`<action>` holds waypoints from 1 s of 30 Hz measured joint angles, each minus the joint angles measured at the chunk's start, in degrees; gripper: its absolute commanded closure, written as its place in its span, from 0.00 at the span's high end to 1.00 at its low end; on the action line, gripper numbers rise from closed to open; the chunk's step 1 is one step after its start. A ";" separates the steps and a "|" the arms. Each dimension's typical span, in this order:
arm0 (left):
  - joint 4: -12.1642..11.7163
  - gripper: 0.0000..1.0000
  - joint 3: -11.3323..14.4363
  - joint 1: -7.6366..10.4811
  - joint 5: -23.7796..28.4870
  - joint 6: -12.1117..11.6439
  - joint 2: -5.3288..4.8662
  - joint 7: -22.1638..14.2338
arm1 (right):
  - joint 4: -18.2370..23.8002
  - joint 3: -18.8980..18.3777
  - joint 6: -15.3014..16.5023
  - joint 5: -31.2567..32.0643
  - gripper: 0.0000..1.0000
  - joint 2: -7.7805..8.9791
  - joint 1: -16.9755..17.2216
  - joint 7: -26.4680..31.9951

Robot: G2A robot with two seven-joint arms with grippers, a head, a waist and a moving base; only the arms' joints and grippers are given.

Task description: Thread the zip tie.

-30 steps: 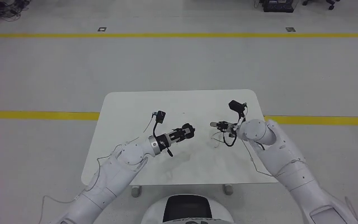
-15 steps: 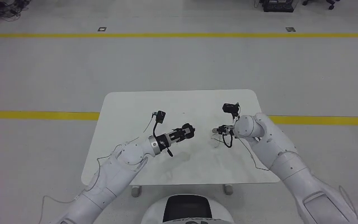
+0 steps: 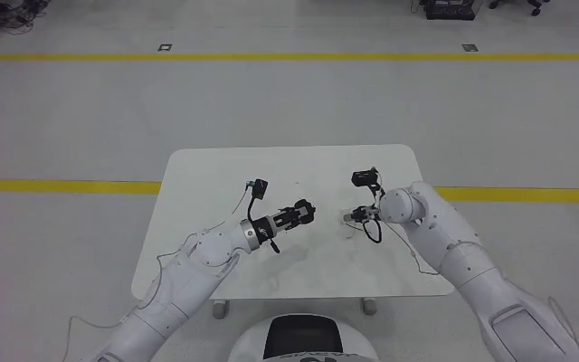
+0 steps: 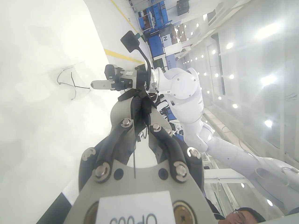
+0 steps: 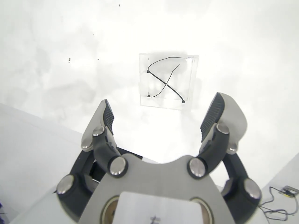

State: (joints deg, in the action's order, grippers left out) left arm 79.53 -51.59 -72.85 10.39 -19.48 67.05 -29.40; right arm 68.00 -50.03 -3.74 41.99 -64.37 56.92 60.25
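**Item.** At least two thin black zip ties [image 5: 166, 83] lie crossed inside a shallow clear tray [image 5: 140, 80]. The exact count cannot be confirmed.

**Handling, as judged.**
- The zip ties look very light, narrow and springy, with a slick surface.
- They would bend easily and are unlikely to break.
- Lying low on the tray floor, they offer little to pinch.
- The best hold appears to be just behind a head block, or on the curved one where it arches up.

**Orientation.**
- One tie runs nearly straight along the tray's diagonal, with small head blocks showing near the corners at both ends of that line.
- Another bows across it in an X, its head near one tray wall and its tail towards the opposite corner.

**Tools.**
- The right tool [image 5: 162, 100] hangs just above the tray's near wall, released and spread wide, touching nothing.
- The left tool [image 4: 137, 104] is well apart from the tray, level with it across the tabletop [image 3: 226, 181].
- It is clenched, and a thin black strand [image 4: 134, 164] runs back between its fingers along the tool's own length. This is probably another tie.
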 measured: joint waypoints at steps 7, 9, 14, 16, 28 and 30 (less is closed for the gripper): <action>0.00 0.00 0.00 0.00 0.00 0.00 0.00 0.00 | -1.81 2.01 7.86 3.24 1.00 -0.22 -1.55 1.77; 0.00 0.00 0.00 0.00 0.00 0.00 0.00 0.00 | -2.38 2.54 10.22 3.95 1.00 -0.32 -1.90 1.61; 0.00 0.00 0.00 0.00 0.00 0.00 0.00 0.00 | -3.67 3.34 15.38 5.19 1.00 -0.43 -2.29 0.33; 0.00 0.00 0.00 0.00 0.00 0.00 0.00 0.00 | -3.79 3.66 17.28 6.11 1.00 -0.42 -2.29 -0.21; 0.00 0.00 0.00 0.00 0.00 0.00 0.00 0.00 | -3.63 3.74 18.01 6.84 1.00 -0.36 -2.13 -0.65; 0.00 0.00 0.00 0.00 0.00 0.00 0.00 0.00 | -3.25 4.05 19.82 8.05 1.00 -0.25 -1.95 -1.27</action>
State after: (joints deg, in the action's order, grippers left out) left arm 79.53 -51.59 -72.85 10.39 -19.48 67.05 -29.40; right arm 64.76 -45.98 16.08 50.04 -64.62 54.97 58.98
